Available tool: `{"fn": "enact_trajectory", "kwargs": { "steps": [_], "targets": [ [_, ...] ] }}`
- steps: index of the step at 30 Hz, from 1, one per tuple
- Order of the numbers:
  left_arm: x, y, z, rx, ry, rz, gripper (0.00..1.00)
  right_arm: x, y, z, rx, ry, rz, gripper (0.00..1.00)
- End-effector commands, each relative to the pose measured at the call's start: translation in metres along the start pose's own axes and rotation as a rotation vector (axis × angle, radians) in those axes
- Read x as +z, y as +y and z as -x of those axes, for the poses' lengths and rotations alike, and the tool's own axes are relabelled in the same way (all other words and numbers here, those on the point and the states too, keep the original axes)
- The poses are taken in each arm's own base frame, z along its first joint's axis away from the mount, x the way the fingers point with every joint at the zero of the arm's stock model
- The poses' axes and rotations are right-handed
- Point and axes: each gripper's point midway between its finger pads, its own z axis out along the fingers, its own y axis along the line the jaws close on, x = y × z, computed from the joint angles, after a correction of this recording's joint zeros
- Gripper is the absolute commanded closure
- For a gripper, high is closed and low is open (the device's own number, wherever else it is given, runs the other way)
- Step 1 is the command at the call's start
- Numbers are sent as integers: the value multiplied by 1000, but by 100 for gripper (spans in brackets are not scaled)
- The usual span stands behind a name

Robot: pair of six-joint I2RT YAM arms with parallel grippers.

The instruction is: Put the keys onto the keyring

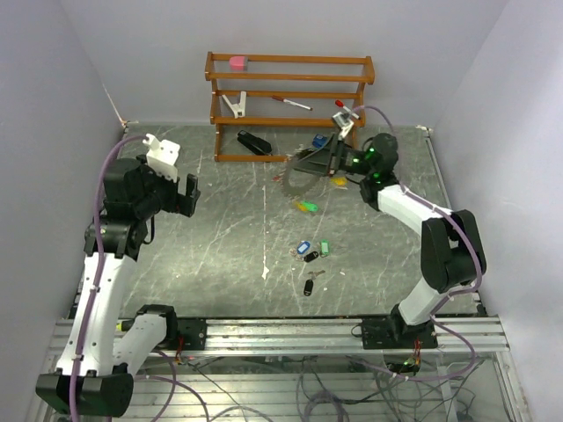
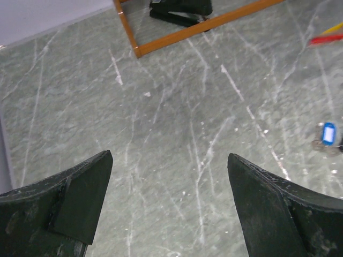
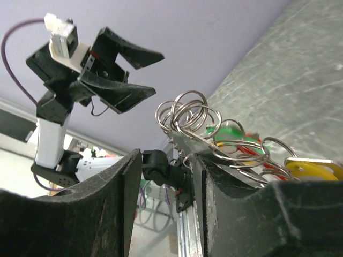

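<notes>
Our right gripper (image 3: 167,155) has its jaws part-way apart, with a clear gap showing between them. The keyring (image 3: 185,115) sits bunched at the tip of the finger on the right of the wrist view. There it is a knot of small silvery rings with green, red and yellow tags pressed against that finger. We cannot tell whether anything is truly pinched or only resting there. From above, the ring's big wire loop reaches out from this gripper toward the left arm's side. Just beyond the gripper stands a wooden rack (image 1: 290,83), with a black stapler (image 1: 254,142) at its foot, a pen (image 1: 290,103) on a middle shelf and a pink object (image 1: 237,62) on top. Back from the gripper, toward the arm bases, green and yellow tags (image 1: 306,207) hang side by side from the keyring. Farther back, well apart from the gripper, lie the keys (image 1: 310,251), a small group with blue, green and black heads. A lone black key (image 1: 309,287) lies nearer the bases.

Our left gripper (image 2: 169,160) hangs wide open above the table, holding nothing. Off to its right, at the edge of its wrist view, lies one blue-tagged key (image 2: 328,132). Ahead of it are the rack's corner and the stapler.
</notes>
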Motion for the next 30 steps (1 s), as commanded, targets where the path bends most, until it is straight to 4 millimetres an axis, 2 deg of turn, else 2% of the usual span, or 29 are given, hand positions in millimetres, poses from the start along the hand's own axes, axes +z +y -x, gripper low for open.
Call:
{"fn": "enact_trajectory", "kwargs": {
  "steps": [1,6,10,13,15,18,20,22,25,28,30],
  "targets": [
    [-12,-24,12,-113,-5,-114,1,44,15,-19,-44,12,-20,57],
    [-13,-30,-4,-114,-40,-118,1,83,16,-57,-47,23,-18,56],
    [-15,-35,-16,-105,-25,-133,1,99,16,-77,-42,-1,-11,56],
    [-16,-43,-21,-94,-35,-172,1,108,22,-83,-48,-26,17,56],
    [-16,-38,-24,-74,-31,-142,1,111,3,-100,-6,-3,-23,56],
    [-21,-11,-22,-65,-28,17,1,106,-12,-122,29,25,-59,57],
    [-25,2,-19,-39,-27,86,1,100,-31,-140,36,74,-151,57],
    [-26,8,-22,-24,-9,116,1,97,-51,-156,-14,158,-280,57],
    [-24,17,-37,-26,61,160,0,94,-78,-179,-150,325,-463,55],
    [-26,33,-50,-56,116,267,1,91,-95,-198,-195,425,-568,55],
    [-27,38,-52,-78,118,299,0,92,-106,-204,-202,448,-614,56]
  ]
}}
